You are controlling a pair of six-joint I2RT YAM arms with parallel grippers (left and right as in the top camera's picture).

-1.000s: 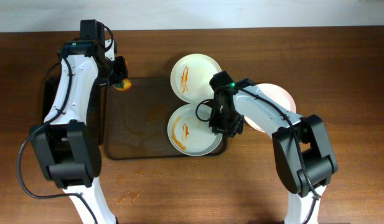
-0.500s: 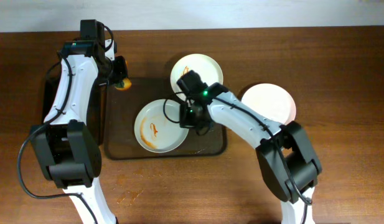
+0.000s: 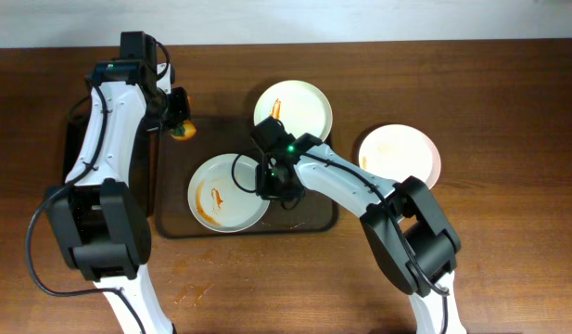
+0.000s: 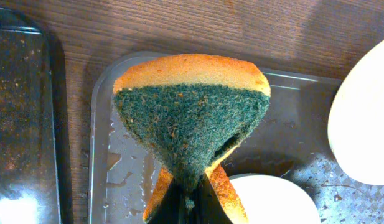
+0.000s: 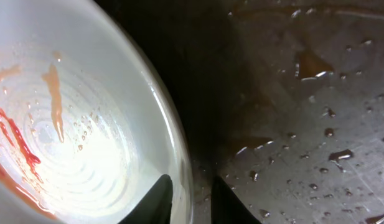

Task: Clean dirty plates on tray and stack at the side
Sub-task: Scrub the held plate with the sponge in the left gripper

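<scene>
Plate (image 3: 225, 192) on tray (image 3: 174, 176)

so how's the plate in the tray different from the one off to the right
The tray plate lies in the tray; the right plate sits on the bare table. The tray plate carries red-orange smears; the right plate shows only a faint tint. The right hand pinches the tray plate's rim; nothing touches the right plate. Both are round, pale and lie flat.
</scene>
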